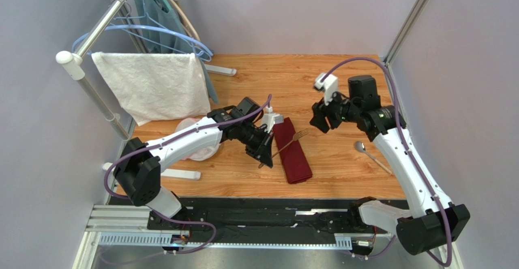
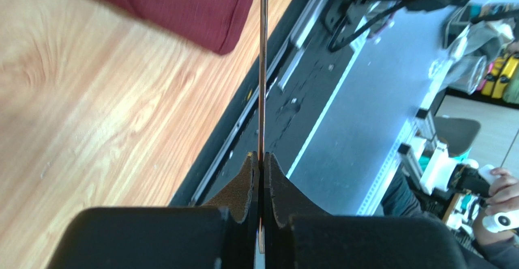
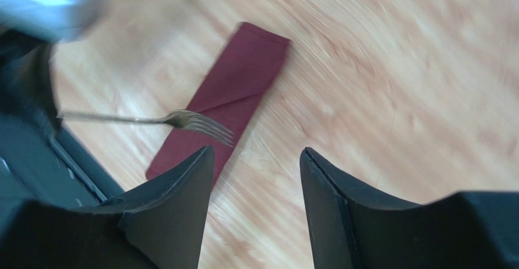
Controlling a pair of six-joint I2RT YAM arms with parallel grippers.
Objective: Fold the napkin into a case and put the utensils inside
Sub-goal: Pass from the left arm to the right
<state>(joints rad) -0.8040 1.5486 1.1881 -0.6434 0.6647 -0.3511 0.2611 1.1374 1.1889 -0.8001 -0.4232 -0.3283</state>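
Note:
The maroon napkin [image 1: 298, 161] lies on the wooden table folded into a narrow case, also seen as the case [image 3: 247, 74] and as its corner [image 2: 183, 1]. My left gripper [image 1: 264, 151] [image 2: 261, 158] is shut on the thin handle of the fork [image 2: 263, 68]. The fork [image 1: 291, 142] [image 3: 195, 122] hangs above the cloth, tines toward the right. My right gripper [image 1: 318, 120] [image 3: 256, 152] is open and empty, just right of the fork's tines and above the table. The spoon [image 1: 373, 157] lies on the table under the right arm.
A white towel [image 1: 155, 85] hangs on a rack at the back left, with blue hangers [image 1: 164, 34] behind it. A pale pink-white object [image 1: 198, 149] sits under the left arm. A black rail [image 1: 262, 211] runs along the table's near edge.

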